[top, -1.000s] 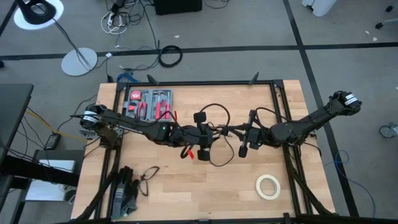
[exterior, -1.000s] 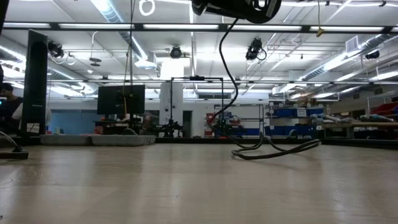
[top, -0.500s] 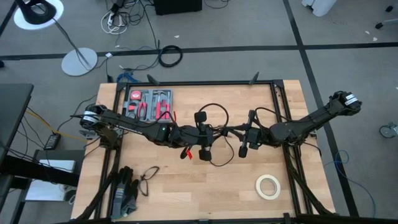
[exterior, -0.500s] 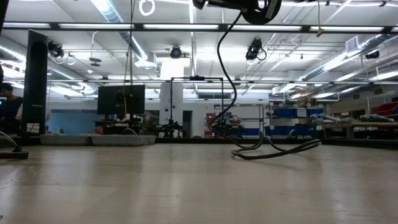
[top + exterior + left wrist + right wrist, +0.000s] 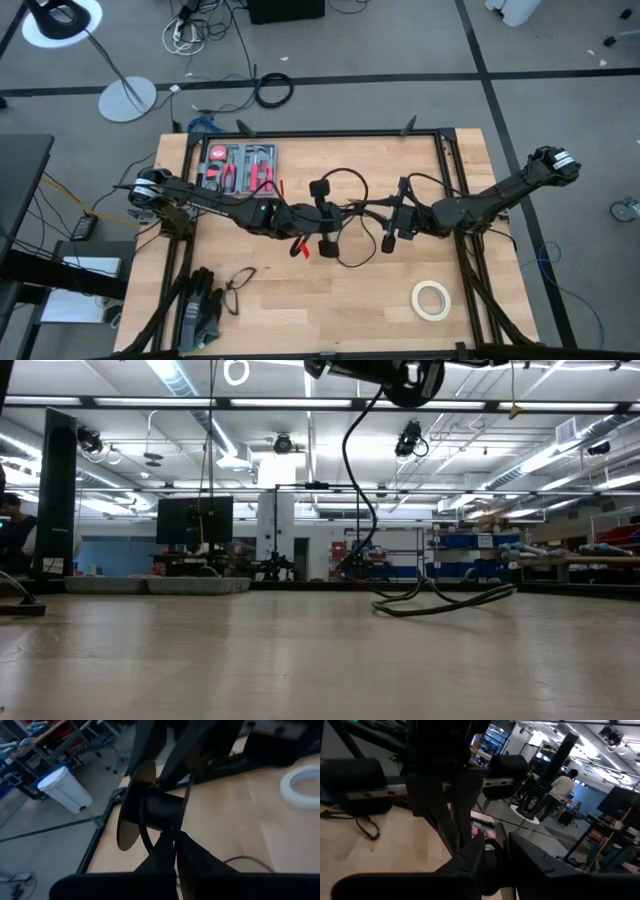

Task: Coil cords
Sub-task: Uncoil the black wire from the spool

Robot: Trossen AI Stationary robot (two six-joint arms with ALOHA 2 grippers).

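Pinching cord (image 5: 186, 800): left gripper (image 5: 176, 846) shut on it mid-air for coiling; right gripper (image 5: 392, 228) beside, opening unclear.

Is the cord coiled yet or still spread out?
Still spread out. The cord runs in loose bends between the left gripper and right gripper; the low view shows it hanging down to slack loops on the table.

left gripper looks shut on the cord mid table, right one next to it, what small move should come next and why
Probably the right gripper should back off a little and take the cord farther along. The left gripper is shut on the cord above mid-table, the right gripper looks open beside it, and a slack loop lies uncoiled on the table.
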